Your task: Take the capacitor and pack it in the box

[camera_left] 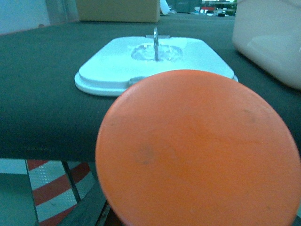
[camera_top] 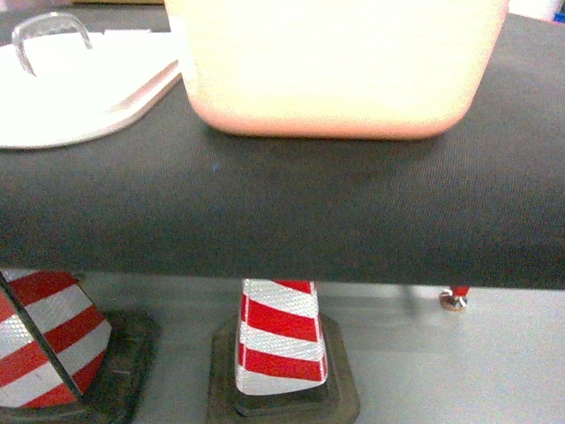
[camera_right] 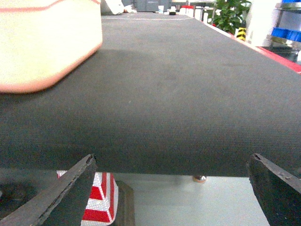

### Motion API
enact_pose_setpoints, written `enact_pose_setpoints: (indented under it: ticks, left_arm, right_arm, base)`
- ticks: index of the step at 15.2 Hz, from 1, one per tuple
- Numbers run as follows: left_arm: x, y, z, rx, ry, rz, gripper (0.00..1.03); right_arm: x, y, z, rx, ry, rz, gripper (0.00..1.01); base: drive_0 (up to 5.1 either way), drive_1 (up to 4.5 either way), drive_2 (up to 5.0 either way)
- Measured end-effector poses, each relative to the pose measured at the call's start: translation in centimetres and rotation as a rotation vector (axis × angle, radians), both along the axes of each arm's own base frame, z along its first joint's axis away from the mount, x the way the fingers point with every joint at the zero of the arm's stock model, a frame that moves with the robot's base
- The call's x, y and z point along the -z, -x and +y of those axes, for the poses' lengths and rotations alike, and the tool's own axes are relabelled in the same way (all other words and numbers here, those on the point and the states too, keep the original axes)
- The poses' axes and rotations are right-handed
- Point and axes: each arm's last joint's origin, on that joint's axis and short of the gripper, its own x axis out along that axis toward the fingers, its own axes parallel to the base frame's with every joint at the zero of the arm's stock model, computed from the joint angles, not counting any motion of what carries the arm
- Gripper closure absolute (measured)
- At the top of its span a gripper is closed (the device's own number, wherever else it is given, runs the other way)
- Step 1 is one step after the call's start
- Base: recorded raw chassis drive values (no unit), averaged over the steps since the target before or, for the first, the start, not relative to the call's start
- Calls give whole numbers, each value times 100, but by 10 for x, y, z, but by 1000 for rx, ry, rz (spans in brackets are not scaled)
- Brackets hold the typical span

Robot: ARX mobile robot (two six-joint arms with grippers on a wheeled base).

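Note:
The pale pink box [camera_top: 344, 71] stands open at the front middle of the black table [camera_top: 282, 212], and it also shows in the wrist views, box [camera_left: 268, 37] and box [camera_right: 42, 42]. Its whitish lid [camera_top: 79, 88] lies flat to the left with the grey latch [camera_top: 53, 35] sticking up. A large orange round face [camera_left: 197, 150] fills the lower left wrist view and covers that gripper's jaws; I cannot tell if it is the capacitor. My right gripper [camera_right: 171, 188] is open and empty, level with the table's front edge. Neither gripper shows in the head view.
Red-and-white traffic cones [camera_top: 281, 336] [camera_top: 44, 336] stand on the floor under the table's front edge. A metal table foot [camera_top: 455, 300] sits at the right. A brown cardboard carton [camera_left: 117, 10] is far behind the lid [camera_left: 155, 61].

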Motion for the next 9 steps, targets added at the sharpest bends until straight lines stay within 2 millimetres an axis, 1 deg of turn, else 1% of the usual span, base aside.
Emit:
enact_pose_setpoints:
  ticks: [9]
  left_arm:
    - [-1,0,0,0,0,-8,59]
  right_arm:
    - [-1,0,0,1,-1,-7,3]
  base:
    - [0,0,0]
